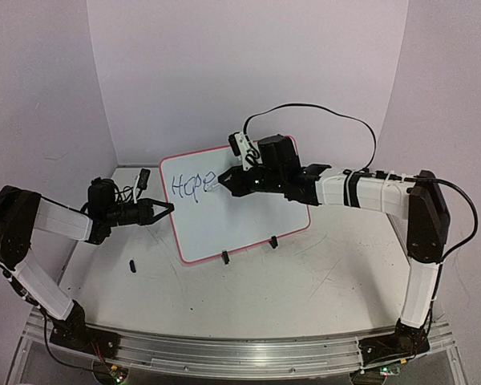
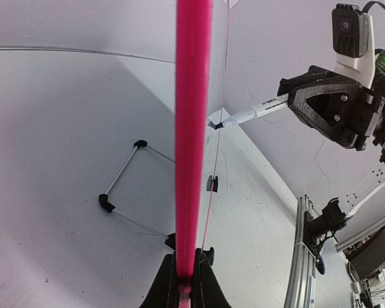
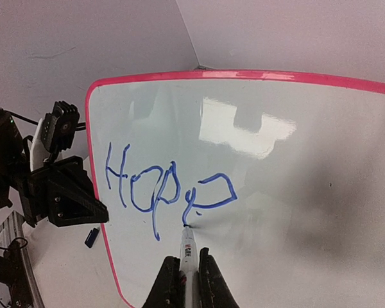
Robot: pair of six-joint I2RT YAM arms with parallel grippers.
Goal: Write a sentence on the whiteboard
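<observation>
So, left gripper point(image 1: 170, 208) clamps the glossy pink-rimmed rectangular whiteboard point(image 1: 248, 220) by its edge; right gripper point(image 1: 227, 183) pinches a white marker point(image 3: 187, 244), tip touching blue handwritten lettering point(image 3: 160, 192) "Hope".

I can read only one word here. The sentence point(image 3: 170, 192) on the whiteboard point(image 3: 295, 192) says "Hope", in blue handwriting, close to the left edge of the board. The last letter is wide and a little open. The marker point(image 3: 188, 250) carries small print with a red spot, too small for me to read.
</observation>
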